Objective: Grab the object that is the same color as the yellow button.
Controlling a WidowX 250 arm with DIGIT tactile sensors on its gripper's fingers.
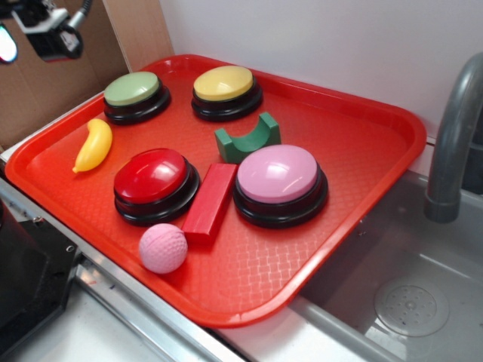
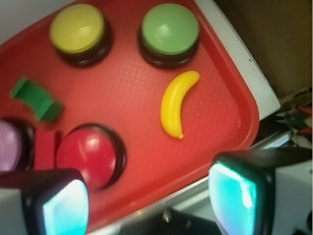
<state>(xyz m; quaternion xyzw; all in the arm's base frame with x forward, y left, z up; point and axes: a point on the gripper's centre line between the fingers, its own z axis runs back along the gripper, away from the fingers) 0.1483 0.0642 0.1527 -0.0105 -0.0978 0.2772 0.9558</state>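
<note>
Buttons — four; one banana (image 2: 176, 102); claw (image 2: 149, 200) open.

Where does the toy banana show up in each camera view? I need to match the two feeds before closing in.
Exterior: the toy banana lies at the left edge of the red tray, just in front of the green button.
Wrist: the toy banana sits right of centre, just below the green button, ahead of the open tool.
Shared landmark: the green button, next to the yellow button.
</note>
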